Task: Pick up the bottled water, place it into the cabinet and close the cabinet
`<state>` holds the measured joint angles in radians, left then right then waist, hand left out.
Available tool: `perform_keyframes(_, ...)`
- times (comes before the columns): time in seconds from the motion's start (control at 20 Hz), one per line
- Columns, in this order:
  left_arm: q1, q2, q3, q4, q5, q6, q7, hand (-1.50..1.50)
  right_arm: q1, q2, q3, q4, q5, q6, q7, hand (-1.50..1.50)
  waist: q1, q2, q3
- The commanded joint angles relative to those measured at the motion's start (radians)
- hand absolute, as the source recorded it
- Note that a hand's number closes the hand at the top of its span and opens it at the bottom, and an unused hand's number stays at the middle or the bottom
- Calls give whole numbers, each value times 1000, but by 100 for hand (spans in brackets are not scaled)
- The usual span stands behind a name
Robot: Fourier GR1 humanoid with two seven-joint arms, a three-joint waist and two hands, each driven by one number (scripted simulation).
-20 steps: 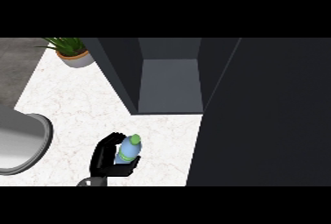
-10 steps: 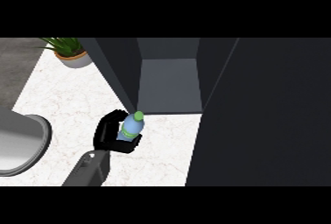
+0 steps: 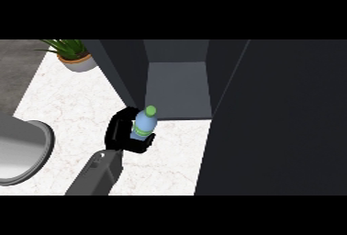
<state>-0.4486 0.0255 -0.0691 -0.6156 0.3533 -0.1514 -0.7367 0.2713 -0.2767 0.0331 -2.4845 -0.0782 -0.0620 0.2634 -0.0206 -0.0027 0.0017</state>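
One bottled water (image 3: 143, 124) is sitting upright in the left robot hand (image 3: 126, 134), its green cap pointing toward the far side and its pale blue body crossed by a green label band. The bottle is hanging just above the white marbled worktop (image 3: 75, 103), right at the near left corner of the open cabinet (image 3: 177, 89), not yet inside it. It is probably a thin plastic bottle, fairly light if small, smooth and a little slippery, with walls that may give under a squeeze, so the stiffer middle around the label is the sensible place to be holding it. That is where the black fingers are curling round it now, wrapping the lower and middle body while the neck and cap are standing free. The grey forearm is coming in from the near edge. The cabinet's grey floor is showing just right of the bottle, and its dark door (image 3: 278, 119) is filling the right side. A potted plant (image 3: 73, 55) is standing at the far left, and a grey rounded basin (image 3: 24, 151) is lying at the near left. The right robot hand is not showing.
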Motion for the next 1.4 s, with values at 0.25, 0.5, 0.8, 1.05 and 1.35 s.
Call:
perform_keyframes(0.25, -110, -23, -181, -124, 181, 165, 110, 150, -14, 16, -145, 3, -204, 56, 12, -150, -21, -2, -1)
perform_keyframes(0.5, -117, -22, -240, -153, 197, 223, 123, 150, -12, 26, -188, 40, -248, 102, -18, -150, -40, -4, 0)
perform_keyframes(0.8, -177, -21, -253, -169, 231, 313, 142, 150, -26, 24, -204, 88, -270, 151, -36, -150, -81, 1, 0)
perform_keyframes(1.05, -188, -20, -284, -197, 234, 398, 180, 150, -16, 21, -244, 113, -304, 190, -74, -150, -89, -3, 2)
perform_keyframes(1.35, -217, -20, -277, -164, 199, 518, 202, 150, -36, 2, -293, 144, -370, 217, -73, -150, -103, 6, 2)
